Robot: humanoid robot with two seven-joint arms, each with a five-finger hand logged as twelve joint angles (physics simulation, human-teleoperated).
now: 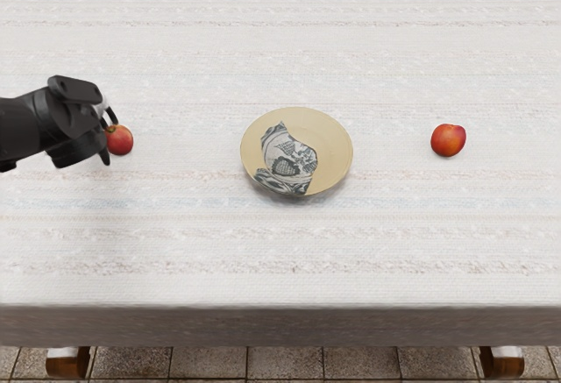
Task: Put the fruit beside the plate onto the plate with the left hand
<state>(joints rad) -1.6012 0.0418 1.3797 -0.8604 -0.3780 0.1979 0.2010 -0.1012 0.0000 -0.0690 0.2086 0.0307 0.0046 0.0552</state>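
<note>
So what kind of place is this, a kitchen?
Probably a dining spot in a computer-made room: a long table with a pale cloth, a patterned plate in the middle, a red fruit and a peachy fruit either side, floor tiles underneath.

Left arm [19, 131] in from the left edge, dark forearm running almost level and angling a touch toward the far side as it reaches right. The wrist is straight, in line with the forearm. The left hand [77, 122] sits well left in the scene, about midway between near and far, its back turned up, pointing right
</note>
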